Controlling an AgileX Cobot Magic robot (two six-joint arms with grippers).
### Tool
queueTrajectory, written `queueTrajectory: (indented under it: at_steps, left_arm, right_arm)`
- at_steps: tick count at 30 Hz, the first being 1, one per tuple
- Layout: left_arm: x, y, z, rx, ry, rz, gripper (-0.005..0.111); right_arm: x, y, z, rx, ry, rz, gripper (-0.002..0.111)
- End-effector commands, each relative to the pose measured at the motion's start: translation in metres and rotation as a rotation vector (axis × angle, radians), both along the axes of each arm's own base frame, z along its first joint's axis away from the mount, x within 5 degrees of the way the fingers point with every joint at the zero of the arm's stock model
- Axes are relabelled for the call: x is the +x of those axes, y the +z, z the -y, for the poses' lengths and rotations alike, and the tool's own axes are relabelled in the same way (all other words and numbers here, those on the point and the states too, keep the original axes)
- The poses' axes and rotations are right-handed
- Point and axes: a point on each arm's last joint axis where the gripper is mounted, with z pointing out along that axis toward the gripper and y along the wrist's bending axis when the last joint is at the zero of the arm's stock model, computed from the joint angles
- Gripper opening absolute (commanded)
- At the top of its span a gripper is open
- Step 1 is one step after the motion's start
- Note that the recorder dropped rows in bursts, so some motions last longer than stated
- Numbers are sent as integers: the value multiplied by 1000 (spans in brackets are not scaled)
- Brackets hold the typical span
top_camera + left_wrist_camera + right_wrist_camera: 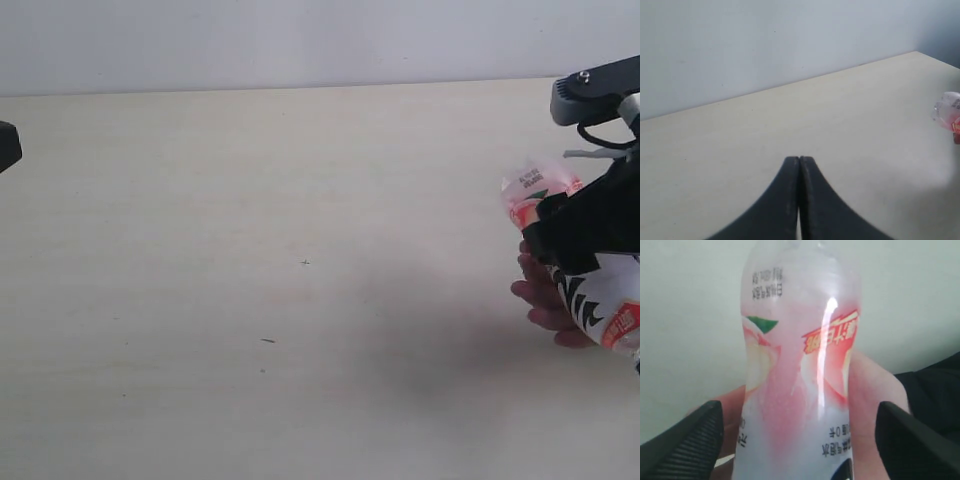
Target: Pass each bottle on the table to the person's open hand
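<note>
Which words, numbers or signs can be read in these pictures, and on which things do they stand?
Nothing reads clearly.
Pink bottle, red banner: pale characters, too blurred.
Same bottle, grey print and dark print: too small and blurred.
Orange label beside the hand: too small.
Table: no text.

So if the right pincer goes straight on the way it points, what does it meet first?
Most likely the pinkish bottle, which sits between the open jaws of the right pincer; the person's hand holds it.
</note>
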Motion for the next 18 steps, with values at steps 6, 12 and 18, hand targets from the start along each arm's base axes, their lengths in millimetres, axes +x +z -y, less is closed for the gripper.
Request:
queueTrajectory:
  at_steps: [6,12,18]
  left_arm:
    - [-1,0,-1,2,1,7,1]
    - [-1,0,-1,2,1,7,1]
    - [-1,0,-1,2,1,7,1]
  right_arm:
    - [-25,57,13,183,26,249,78]
    - [-67,83,31,327,99,406,73]
    - [-108,89,45,559,128,536,18]
